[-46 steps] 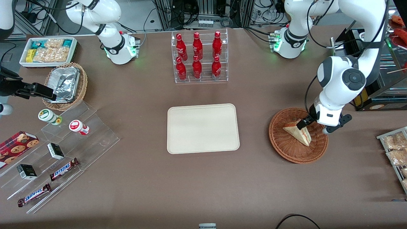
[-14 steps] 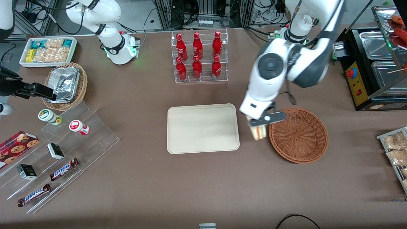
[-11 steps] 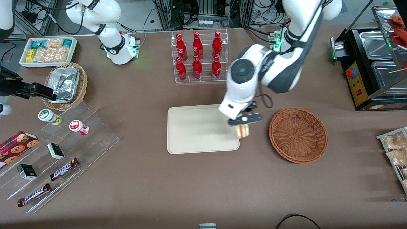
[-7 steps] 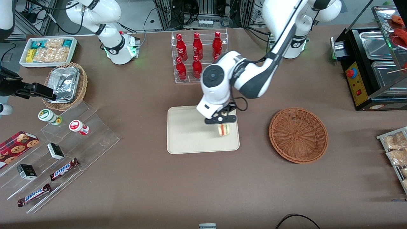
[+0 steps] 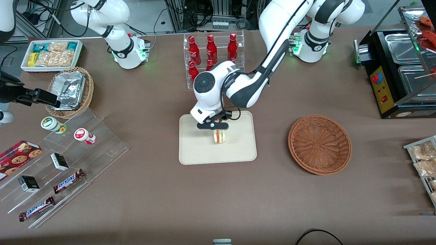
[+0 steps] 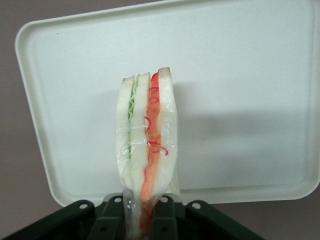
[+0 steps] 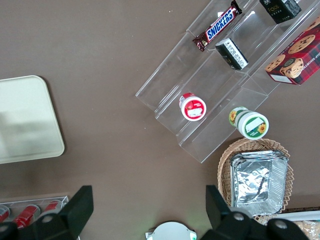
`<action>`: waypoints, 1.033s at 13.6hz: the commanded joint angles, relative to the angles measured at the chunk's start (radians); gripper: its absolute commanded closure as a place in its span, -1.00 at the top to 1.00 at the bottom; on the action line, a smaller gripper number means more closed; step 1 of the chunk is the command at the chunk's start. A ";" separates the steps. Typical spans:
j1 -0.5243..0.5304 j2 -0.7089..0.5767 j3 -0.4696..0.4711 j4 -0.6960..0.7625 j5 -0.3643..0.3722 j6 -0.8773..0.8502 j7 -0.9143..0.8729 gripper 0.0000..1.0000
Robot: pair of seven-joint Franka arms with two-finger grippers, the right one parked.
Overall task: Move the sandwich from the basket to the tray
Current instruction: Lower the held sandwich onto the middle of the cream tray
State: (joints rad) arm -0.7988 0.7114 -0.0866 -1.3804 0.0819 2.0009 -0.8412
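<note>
- A brown counter carries the whole scene, seen from the front and above.
- The working white arm reaches out over the middle of the counter, its wrist above the tray.
- The cream-beige rectangular tray lies flat at the centre of the counter; its surface is bare except for what hangs over it.
- The round reddish-brown wicker basket sits well apart from the tray, toward the working arm's end, and holds nothing.
- A clear rack of red bottles stands farther from the front camera than the tray.
- The gripper is above the middle of the tray, clamped on the sandwich.
- The sandwich, a wrapped wedge of white bread with red-orange and green filling, hangs edge-down from the gripper; it appears to be above the tray, not resting on it.
- Judged step: carrying is done and placing is in hand. The next move calls for lowering until the sandwich meets the tray, then opening the gripper; held on edge, the wedge may tip over on release.
</note>
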 commanded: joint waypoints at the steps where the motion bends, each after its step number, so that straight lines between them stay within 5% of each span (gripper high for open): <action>1: -0.031 0.034 0.013 0.038 0.013 0.022 -0.013 -1.00; 14: -0.042 0.102 0.019 0.044 0.019 0.052 -0.013 -1.00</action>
State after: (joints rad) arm -0.8296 0.7948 -0.0776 -1.3692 0.0868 2.0571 -0.8412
